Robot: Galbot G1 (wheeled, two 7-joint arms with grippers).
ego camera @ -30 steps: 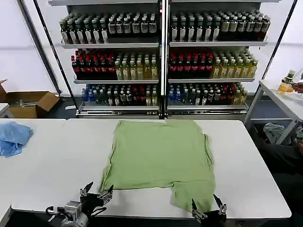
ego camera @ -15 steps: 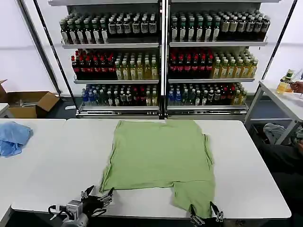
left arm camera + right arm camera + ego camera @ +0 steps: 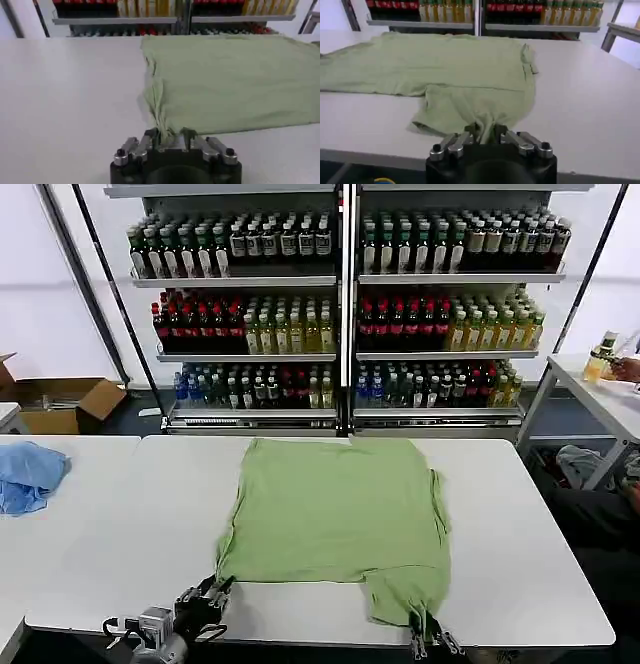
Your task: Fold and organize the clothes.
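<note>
Green polo shirt point(image 3: 335, 519) lies spread flat on the white table point(image 3: 540, 564), back side up, near the table's middle. Its hem edge points to the left. One sleeve flap hangs down toward the near table edge on the robot's right side.

Left gripper point(image 3: 205, 601) sits at the near left corner of the shirt. Fingers are drawn together, and in the left wrist view point(image 3: 170, 137) a bunched ridge of green fabric runs straight into the narrow gap between them. Reads as pinching the shirt corner.

Right gripper point(image 3: 430, 646) sits at the near edge of the table, at the tip of the sleeve flap. Fingers nearly pressed together. In the right wrist view point(image 3: 487, 136) the fabric gathers into a fold that enters between the finger pads. Reads as pinching the flap's edge.

Both grippers low, at table level, at the shirt's near side.

Light blue cloth point(image 3: 28, 476) lies crumpled on the adjoining table to the robot's left, well apart from the shirt.

Behind the table: shelving point(image 3: 345, 314) stocked with rows of bottles. Cardboard box point(image 3: 62, 404) stands open on the floor at far left.
</note>
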